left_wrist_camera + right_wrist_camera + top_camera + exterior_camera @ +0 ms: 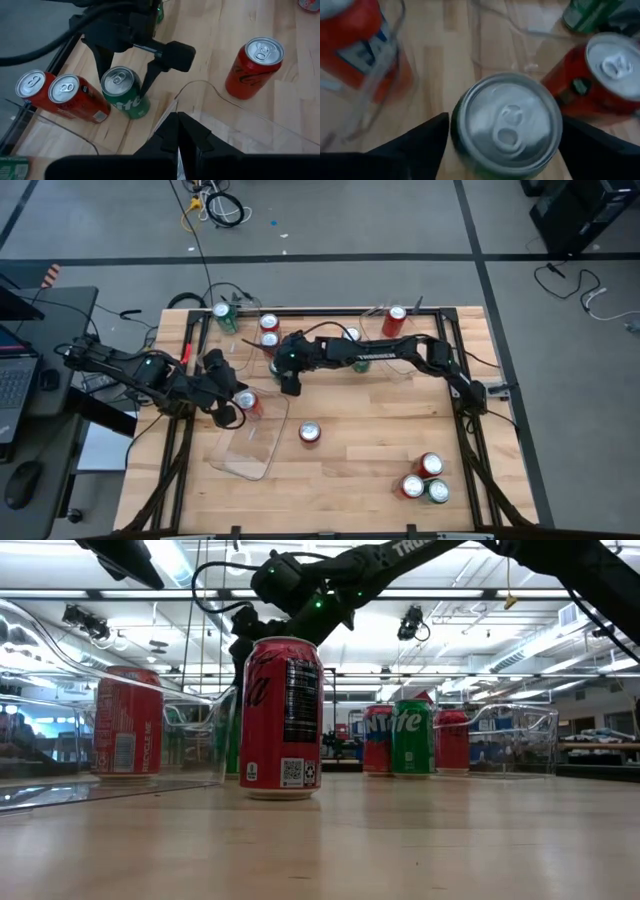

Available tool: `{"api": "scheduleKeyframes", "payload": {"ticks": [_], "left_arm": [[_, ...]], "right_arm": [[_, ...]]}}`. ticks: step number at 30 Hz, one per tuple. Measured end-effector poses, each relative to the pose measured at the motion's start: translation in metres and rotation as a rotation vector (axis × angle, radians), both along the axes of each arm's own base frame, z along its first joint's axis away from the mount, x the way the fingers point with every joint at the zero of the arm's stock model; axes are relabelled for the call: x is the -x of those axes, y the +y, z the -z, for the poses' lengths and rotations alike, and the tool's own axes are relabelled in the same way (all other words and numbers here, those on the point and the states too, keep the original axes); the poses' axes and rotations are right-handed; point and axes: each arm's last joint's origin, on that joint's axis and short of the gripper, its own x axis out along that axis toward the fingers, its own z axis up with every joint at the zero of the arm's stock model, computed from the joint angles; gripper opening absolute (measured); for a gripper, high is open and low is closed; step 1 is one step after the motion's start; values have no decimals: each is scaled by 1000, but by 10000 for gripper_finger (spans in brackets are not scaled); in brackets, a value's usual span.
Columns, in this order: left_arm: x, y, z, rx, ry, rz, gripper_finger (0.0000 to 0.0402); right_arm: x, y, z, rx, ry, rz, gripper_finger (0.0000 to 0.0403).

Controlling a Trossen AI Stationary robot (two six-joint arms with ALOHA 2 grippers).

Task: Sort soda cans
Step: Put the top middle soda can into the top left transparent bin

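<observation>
**Ana:** Right gripper (124, 82) first: where was it, and how were its jaws?

**Ben:** It hung over the far left part of the table (380, 430), pointing down. Its fingers (150, 77) stood apart, one on each side of a green can (125, 95). I could not tell whether they pressed on it.

**Ana:** How did that can look?

**Ben:** It stood upright on the wood. It had a green body with pale lettering and a silver top with the tab showing.

**Ana:** What stood nearest?

**Ben:** A pair of red cans (75, 97) stood just beside it, touching each other.

**Ana:** And the other arm?

**Ben:** The left gripper (228, 416) was held high at the left side with its jaws together on nothing. It was next to a red can (246, 402) at the corner of a clear tray (262, 452). I could not tell whether that can stood inside the tray.

**Ana:** Farther out?

**Ben:** A lone red can (310, 432) stood on bare wood just right of the tray. A cluster of three cans (427, 478), two red and one green, stood at the near right.
</observation>
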Motion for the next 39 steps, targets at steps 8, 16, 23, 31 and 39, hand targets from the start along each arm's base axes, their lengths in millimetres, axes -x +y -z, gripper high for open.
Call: {"api": "scheduleKeyframes", "payload": {"ticks": [8, 16, 23, 31, 39], "left_arm": [[-1, 0, 0, -6, -3, -3, 16], [-6, -1, -1, -22, -35, -25, 17], [-15, -4, 1, -31, -38, -6, 17], [-23, 1, 6, 89, 24, 38, 8], [-37, 30, 1, 170, 15, 34, 3]], "right_arm": [[2, 3, -22, 32, -67, 7, 385], [41, 19, -89, 71, -19, -58, 383], [85, 35, -112, 5, 62, -16, 260], [118, 46, -54, -25, -38, 6, 21], [143, 65, -36, -76, -192, 6, 30]]}}
